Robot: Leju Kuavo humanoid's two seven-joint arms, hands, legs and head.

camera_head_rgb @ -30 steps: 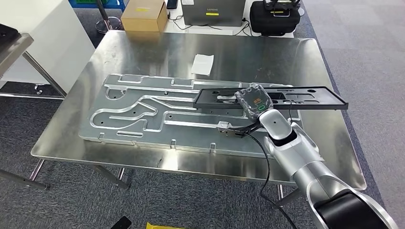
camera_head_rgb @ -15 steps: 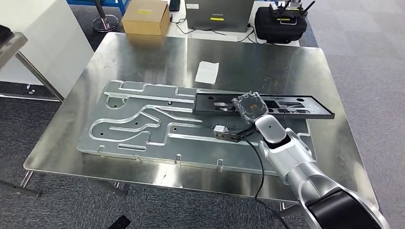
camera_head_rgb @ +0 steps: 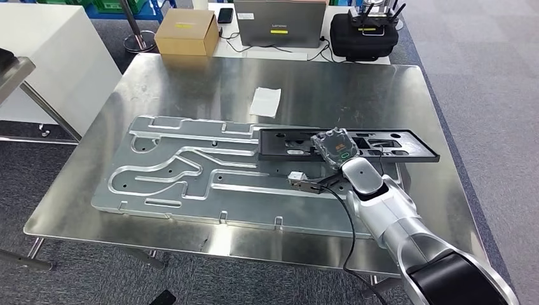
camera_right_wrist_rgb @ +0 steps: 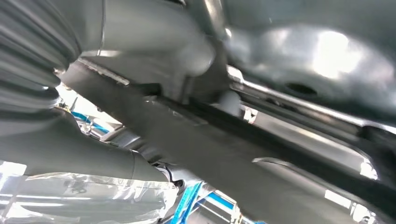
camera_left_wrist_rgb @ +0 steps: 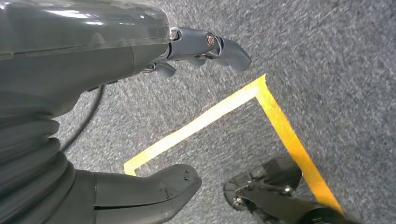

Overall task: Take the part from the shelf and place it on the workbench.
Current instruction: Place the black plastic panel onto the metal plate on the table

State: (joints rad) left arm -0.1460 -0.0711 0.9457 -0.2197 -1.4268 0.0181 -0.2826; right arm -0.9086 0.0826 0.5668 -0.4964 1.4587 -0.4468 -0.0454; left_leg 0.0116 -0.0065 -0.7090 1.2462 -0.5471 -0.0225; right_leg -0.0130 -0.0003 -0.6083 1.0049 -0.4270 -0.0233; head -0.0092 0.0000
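Observation:
The part [camera_head_rgb: 394, 145] is a long, flat black frame with cut-outs. My right hand [camera_head_rgb: 334, 147] grips it near its middle and holds it tilted, just above the right end of a large grooved aluminium plate [camera_head_rgb: 184, 175] on the steel workbench [camera_head_rgb: 191, 82]. In the right wrist view the dark part [camera_right_wrist_rgb: 261, 154] runs across the hand, blurred, with bright metal behind it. My left hand [camera_left_wrist_rgb: 93, 60] hangs over grey carpet with thumb and fingers [camera_left_wrist_rgb: 210, 46] apart, holding nothing.
A white slip of paper [camera_head_rgb: 266, 101] lies on the bench behind the plate. A cardboard box [camera_head_rgb: 185, 32], a laptop [camera_head_rgb: 278, 24] and a black case [camera_head_rgb: 364, 28] stand beyond the far edge. A white cabinet [camera_head_rgb: 51, 57] stands at the left. Yellow floor tape [camera_left_wrist_rgb: 205, 116] runs under the left hand.
The whole view has shifted, so the camera moved. The black part has come lower and sits closer to the aluminium plate, still in my right hand.

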